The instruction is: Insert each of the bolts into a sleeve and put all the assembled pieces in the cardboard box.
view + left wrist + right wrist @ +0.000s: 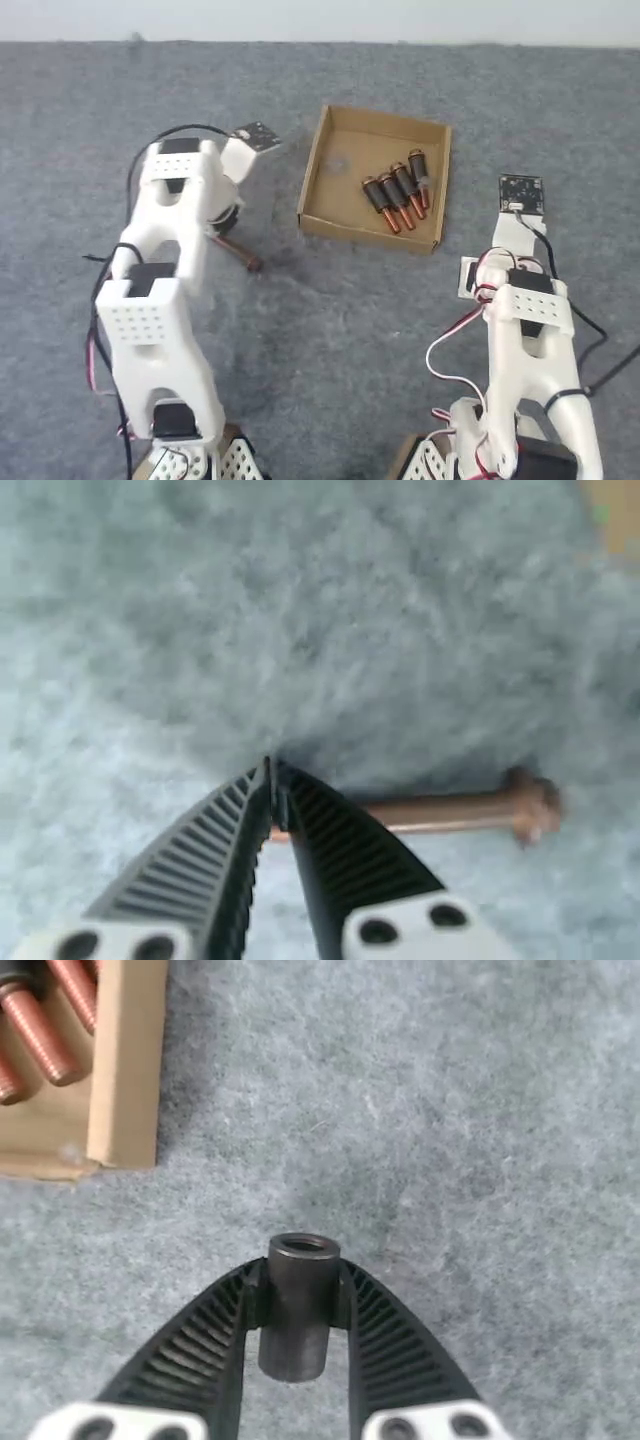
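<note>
A: Shut and empty over the bolt [450, 815], low by the surface [300, 600], the left hand [272, 770] risks making it swivel.

B: The right hand [300, 1272] clamps the sleeve [298, 1330] near the cardboard box [125, 1060]; a tilted bolt probably jams.

On surface [330, 330]: cardboard box [335, 160] w/ 4 assembled pieces [396, 197] in its right half. Left of box, bolt [450, 813] under left gripper [272, 780]; right of it, sleeve [298, 1305] in right gripper [300, 1270].
</note>
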`<act>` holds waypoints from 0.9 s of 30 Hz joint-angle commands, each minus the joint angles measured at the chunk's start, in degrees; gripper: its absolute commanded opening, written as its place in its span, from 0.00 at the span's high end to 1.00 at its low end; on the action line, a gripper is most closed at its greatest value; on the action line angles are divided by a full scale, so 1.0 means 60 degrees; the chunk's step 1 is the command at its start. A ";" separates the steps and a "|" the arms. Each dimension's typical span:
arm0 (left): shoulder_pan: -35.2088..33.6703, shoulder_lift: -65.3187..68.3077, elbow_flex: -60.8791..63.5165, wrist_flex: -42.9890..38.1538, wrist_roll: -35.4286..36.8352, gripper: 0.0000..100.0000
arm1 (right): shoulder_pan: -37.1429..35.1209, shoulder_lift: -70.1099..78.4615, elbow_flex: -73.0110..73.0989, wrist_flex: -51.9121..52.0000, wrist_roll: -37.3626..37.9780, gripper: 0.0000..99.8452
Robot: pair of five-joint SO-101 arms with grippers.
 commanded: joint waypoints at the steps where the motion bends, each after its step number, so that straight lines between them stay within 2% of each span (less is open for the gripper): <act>1: -0.0571 -0.0044 -0.0330 0.0117 -0.0615 0.99 | -0.0066 -0.0432 -0.0059 -0.0168 0.0117 0.99; 7: -0.1114 -0.0044 -0.0212 0.0117 -0.0674 0.99 | -0.0066 -0.0432 -0.0059 -0.0154 0.0117 0.99; 12: -0.1084 -0.0161 -0.0256 0.0278 -0.0645 0.99 | -0.0066 -0.0432 -0.0059 -0.0154 0.0117 0.99; 16: -0.0850 -0.0718 -0.0608 0.1421 -0.0718 0.99 | -0.0066 -0.0432 -0.0059 -0.0154 0.0117 0.99; 22: 0.0088 -0.1861 -0.0637 0.3355 -0.1773 0.96 | -0.0066 -0.0432 -0.0059 -0.0154 0.0117 0.99; 27: 0.0747 -0.2051 -0.0623 0.4044 -0.2799 0.91 | -0.0066 -0.0432 -0.0059 -0.0168 0.0117 0.99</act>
